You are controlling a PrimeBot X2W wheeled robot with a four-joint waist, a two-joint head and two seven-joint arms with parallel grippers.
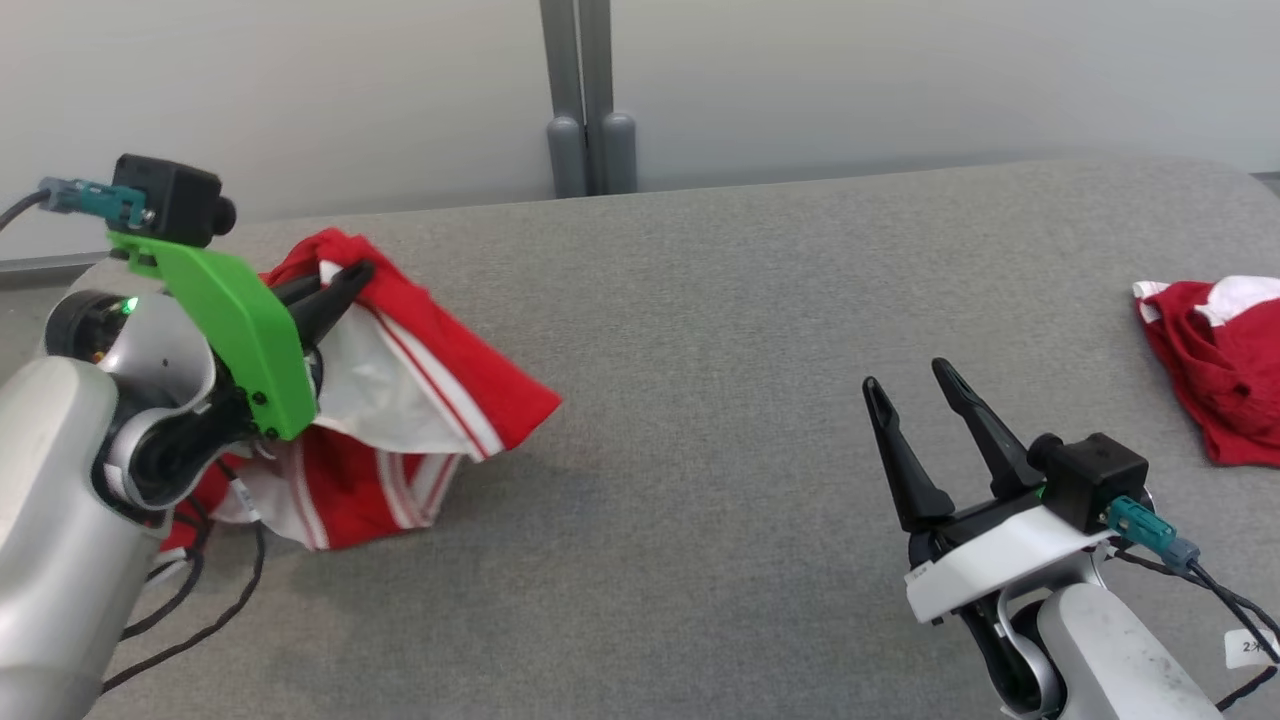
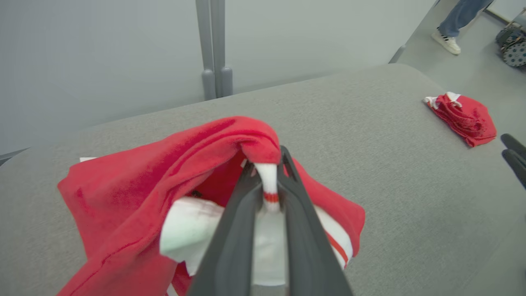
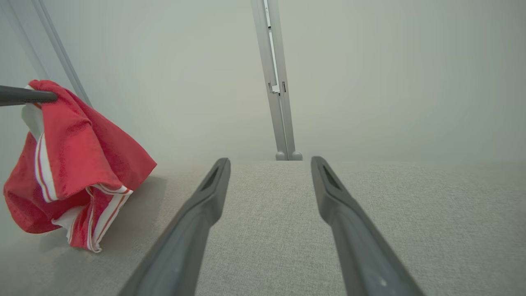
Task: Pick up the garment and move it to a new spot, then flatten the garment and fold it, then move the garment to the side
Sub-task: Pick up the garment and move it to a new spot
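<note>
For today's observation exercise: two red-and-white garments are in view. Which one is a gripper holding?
The garment at the robot's left: the left gripper pinches its edge, lifting it. The other garment lies untouched at the right.

Left pincer (image 2: 269, 181) clamped on red-and-white garment (image 2: 164, 176)

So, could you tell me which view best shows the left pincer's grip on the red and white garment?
The left wrist view: close up, the left pincer is shut on a white hem fold of the garment. The head view has the green bracket partly hiding the pincer; the right wrist view catches one fingertip at the garment's top.
</note>
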